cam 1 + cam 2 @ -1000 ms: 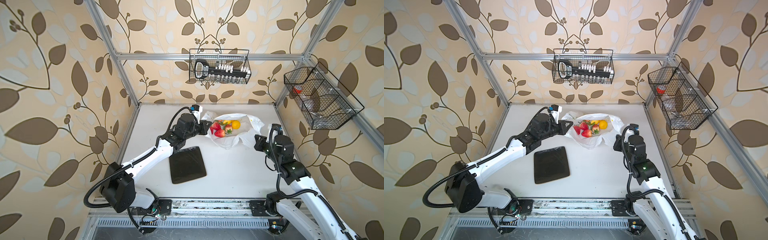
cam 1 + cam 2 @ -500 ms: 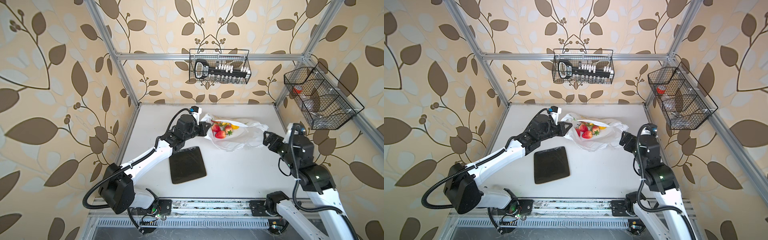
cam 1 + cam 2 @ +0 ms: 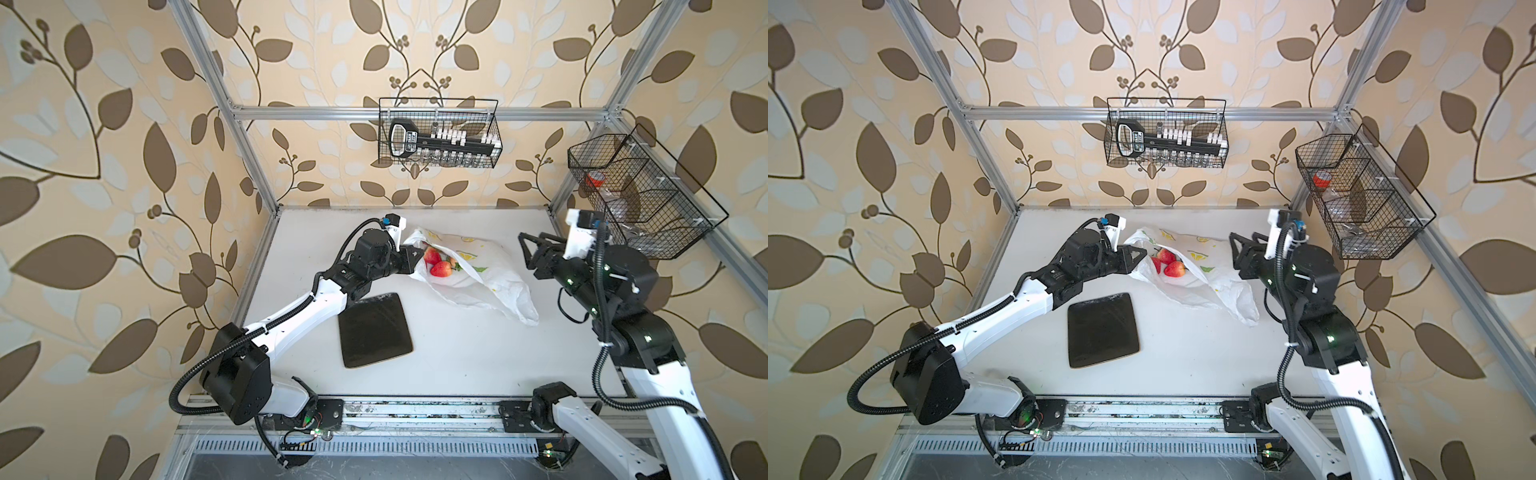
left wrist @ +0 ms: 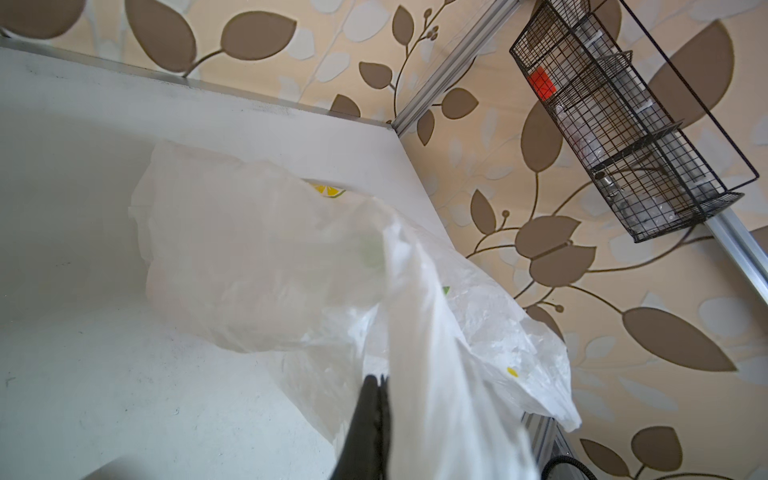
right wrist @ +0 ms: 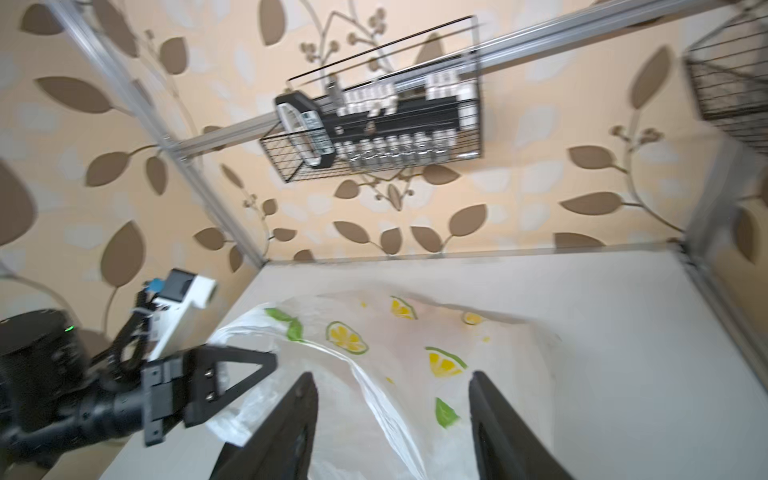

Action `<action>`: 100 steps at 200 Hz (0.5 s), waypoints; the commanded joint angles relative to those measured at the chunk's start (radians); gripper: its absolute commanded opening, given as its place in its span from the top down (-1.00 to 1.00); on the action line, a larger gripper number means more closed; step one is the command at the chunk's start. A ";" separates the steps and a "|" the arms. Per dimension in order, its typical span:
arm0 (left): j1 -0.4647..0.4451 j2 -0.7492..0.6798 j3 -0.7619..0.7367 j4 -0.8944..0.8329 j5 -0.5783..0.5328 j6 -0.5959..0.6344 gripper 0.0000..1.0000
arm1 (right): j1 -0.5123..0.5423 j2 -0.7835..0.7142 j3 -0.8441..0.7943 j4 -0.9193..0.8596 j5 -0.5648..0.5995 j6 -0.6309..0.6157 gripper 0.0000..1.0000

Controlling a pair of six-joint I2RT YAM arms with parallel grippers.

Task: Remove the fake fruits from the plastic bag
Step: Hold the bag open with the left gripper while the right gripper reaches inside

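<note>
Top view: left fingers [image 3: 1133, 254] pinch bag [image 3: 1200, 286]; right fingers [image 3: 1237, 259] spread; tray [image 3: 1102, 330] beside bag.

black tray [image 3: 375, 329] flat on white counter [image 3: 478, 357]; back wire basket [image 3: 438, 135] holds a tool set, side wire basket [image 3: 648, 199] on right frame.

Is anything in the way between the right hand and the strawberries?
Yes. The plastic bag has its printed side lying between the open right hand and the strawberries. The bag's mouth faces the left hand, which pinches its edge.
</note>
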 commanded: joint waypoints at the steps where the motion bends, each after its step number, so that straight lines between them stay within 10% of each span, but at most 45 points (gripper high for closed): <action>1: 0.001 -0.040 0.014 0.021 0.018 0.034 1.00 | 0.134 0.054 -0.024 0.133 -0.114 -0.092 -0.06; 34: 0.000 -0.057 0.010 0.010 0.008 0.044 1.00 | 0.420 0.171 -0.123 0.213 0.126 -0.327 -0.08; 100: 0.000 -0.124 -0.019 -0.088 0.009 0.111 1.00 | 0.424 0.354 -0.352 0.568 0.257 -0.691 0.22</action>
